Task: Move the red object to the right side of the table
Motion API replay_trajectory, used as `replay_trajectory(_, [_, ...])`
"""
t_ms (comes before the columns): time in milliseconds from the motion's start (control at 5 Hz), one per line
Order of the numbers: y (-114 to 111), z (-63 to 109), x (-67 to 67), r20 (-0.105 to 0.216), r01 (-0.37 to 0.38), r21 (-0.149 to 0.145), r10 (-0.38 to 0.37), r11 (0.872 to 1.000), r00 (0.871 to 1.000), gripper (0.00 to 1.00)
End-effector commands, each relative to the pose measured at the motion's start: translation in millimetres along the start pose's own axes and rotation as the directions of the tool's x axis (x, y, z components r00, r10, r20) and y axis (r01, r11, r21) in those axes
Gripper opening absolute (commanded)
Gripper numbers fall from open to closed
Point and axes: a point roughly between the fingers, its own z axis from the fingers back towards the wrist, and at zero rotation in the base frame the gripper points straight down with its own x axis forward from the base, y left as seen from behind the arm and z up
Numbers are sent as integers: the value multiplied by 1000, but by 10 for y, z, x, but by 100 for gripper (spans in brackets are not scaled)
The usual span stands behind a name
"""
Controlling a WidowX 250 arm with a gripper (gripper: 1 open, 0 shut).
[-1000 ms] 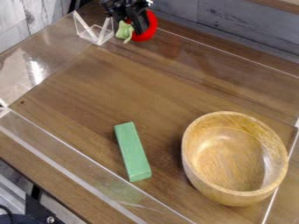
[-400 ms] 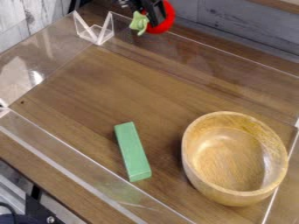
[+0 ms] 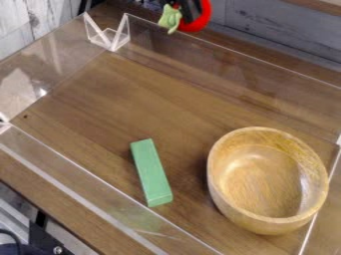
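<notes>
The gripper point(image 3: 182, 12) sits at the very top edge of the view, mostly cropped out, only dark finger parts showing, closed tight around the red object point(image 3: 193, 13), which is lifted clear of the table point(image 3: 200, 95) (a bit of green stem end sticks out on its left side). Taking the wooden bowl point(image 3: 268, 178) as landmark: the red object is far up and to the left of the bowl, at the back edge of the table by the rear clear wall, well apart from it. The green block point(image 3: 151, 171) lies flat just left of the bowl, near but not touching, long axis running roughly front to back. A small clear acrylic corner piece point(image 3: 107, 30) stands far up-left of the bowl, just left of the held red object.
</notes>
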Motion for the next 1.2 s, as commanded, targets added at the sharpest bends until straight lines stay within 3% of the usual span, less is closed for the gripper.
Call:
replay_trajectory(0, [-368, 349, 87, 98, 39, 33, -42, 999, 994, 0])
replay_trajectory(400, [-704, 354, 96, 138, -22, 7, 21, 1000, 990, 0])
replay_trajectory(800, [-911, 333, 87, 130, -3, -30, 6, 1000, 992, 0])
replay_trajectory(1000, [-1078, 194, 83, 127, 5, -47, 1, 999, 992, 0])
